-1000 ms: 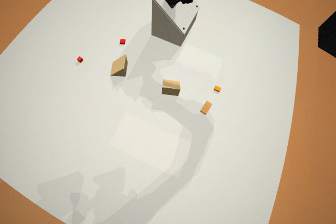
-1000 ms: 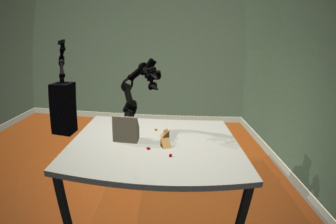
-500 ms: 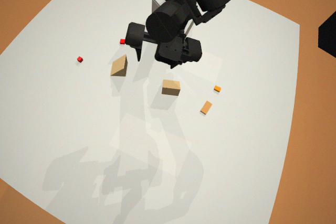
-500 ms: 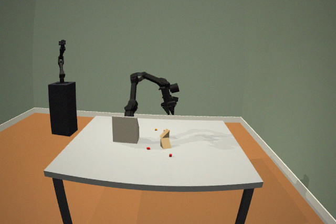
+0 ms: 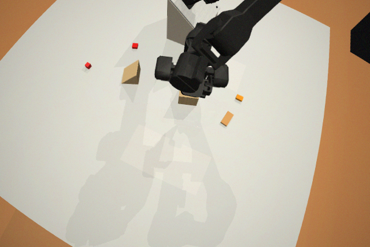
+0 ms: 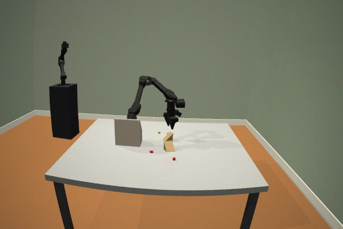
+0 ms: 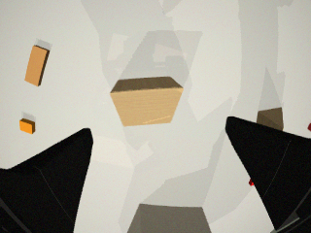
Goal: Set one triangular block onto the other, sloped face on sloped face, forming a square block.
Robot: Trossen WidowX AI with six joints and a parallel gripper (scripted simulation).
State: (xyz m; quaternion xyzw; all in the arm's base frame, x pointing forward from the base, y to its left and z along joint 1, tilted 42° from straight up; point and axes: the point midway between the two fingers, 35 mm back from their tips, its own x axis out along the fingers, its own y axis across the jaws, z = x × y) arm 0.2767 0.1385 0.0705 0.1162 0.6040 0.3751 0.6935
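Observation:
One tan triangular block (image 5: 188, 100) (image 6: 168, 137) (image 7: 147, 108) rests on the table below the hand, partly hidden by it in the top view. In the wrist view its broad light face and narrow dark face show. The other triangular block (image 5: 130, 72) (image 6: 169, 146) (image 7: 270, 119) stands apart, nearer the red cubes, and is partly behind a finger in the wrist view. My gripper (image 6: 170, 126) (image 7: 161, 128) is wide open and empty, pointing down, above the first block and not touching it. In the top view its fingertips are hidden.
A grey sloped-top stand (image 5: 178, 26) (image 6: 127, 132) rises beside the arm's base. Two small red cubes (image 5: 134, 45) (image 5: 88, 65) lie beyond the second block. A small orange block (image 5: 239, 98) (image 7: 27, 126) and a flat orange block (image 5: 226, 118) (image 7: 37, 65) lie on the other side.

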